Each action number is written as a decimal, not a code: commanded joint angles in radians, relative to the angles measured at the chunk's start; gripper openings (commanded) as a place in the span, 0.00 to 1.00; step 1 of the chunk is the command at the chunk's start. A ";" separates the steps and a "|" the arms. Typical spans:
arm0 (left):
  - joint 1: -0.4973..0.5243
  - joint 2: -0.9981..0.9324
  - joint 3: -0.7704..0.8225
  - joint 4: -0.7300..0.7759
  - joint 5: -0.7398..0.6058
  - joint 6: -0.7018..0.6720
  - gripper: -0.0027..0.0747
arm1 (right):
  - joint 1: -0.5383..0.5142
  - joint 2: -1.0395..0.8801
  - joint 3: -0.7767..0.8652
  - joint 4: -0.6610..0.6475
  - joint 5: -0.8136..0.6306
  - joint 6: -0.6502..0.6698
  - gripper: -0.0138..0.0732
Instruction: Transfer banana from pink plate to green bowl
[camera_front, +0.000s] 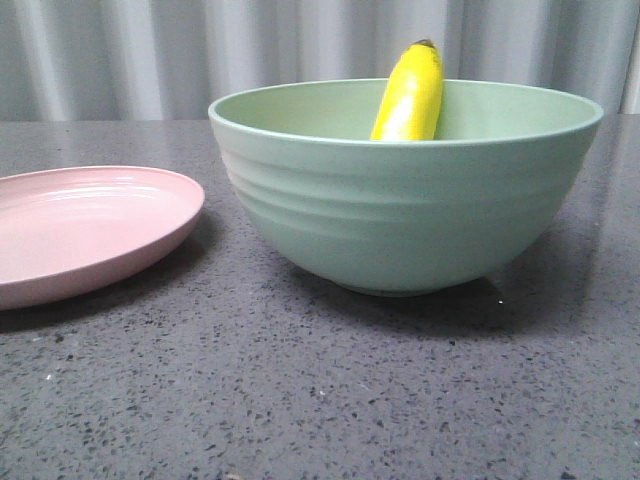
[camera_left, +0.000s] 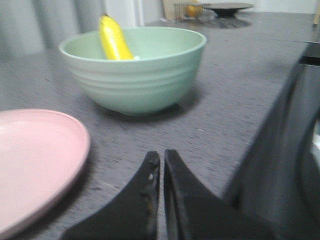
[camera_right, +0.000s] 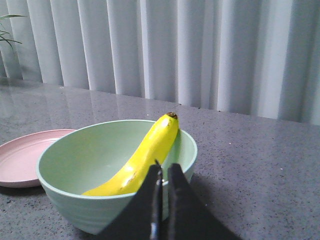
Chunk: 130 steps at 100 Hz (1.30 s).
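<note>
Banana (camera_front: 410, 95) is in the green bowl (camera_front: 400, 215), propped against the bowl's inner wall with its dark tip poking above the rim. From the front view we only get the upper part of it over the rim; the right wrist view gives us nearly the whole fruit (camera_right: 137, 165), lower end down on the bowl floor, upper end resting on the rim of the bowl (camera_right: 65, 200). It's bright yellow, smooth, glossy with a white highlight, gently curved, dark at the tip; looks plastic. Pink plate (camera_front: 85, 230) sits just beside the bowl on the robot's left side of it, not touching, nothing on it; in the front view it's cut by the frame edge. Left wrist view shows the plate (camera_left: 37, 160) near the camera and the bowl (camera_left: 137, 75) beyond it with the banana (camera_left: 115, 42) leaning inside; that frame is blurred. Only that view shows a dark dish (camera_left: 227, 7) far beyond the bowl with something orange next to it, too blurred to identify. Only the right wrist view shows a bit of green plant leaf (camera_right: 7, 30) past the plate, against the pale curtain (camera_right: 200, 55). Left gripper (camera_left: 161, 165) has its jaws pressed together with nothing between them, low over the grey speckled table (camera_front: 320, 400), short of the bowl. Right gripper (camera_right: 164, 172) likewise clenched and empty, hanging in front of the bowl, not visibly touching it. Neither gripper appears in the front view.
</note>
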 joint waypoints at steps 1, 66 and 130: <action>0.049 0.013 0.008 0.071 -0.207 0.001 0.01 | -0.006 0.010 -0.025 -0.006 -0.086 -0.012 0.08; 0.723 -0.033 0.084 0.162 -0.278 -0.160 0.01 | -0.006 0.010 -0.025 -0.006 -0.086 -0.012 0.08; 0.814 -0.033 0.084 0.185 0.036 -0.348 0.01 | -0.006 0.010 -0.025 -0.006 -0.086 -0.012 0.08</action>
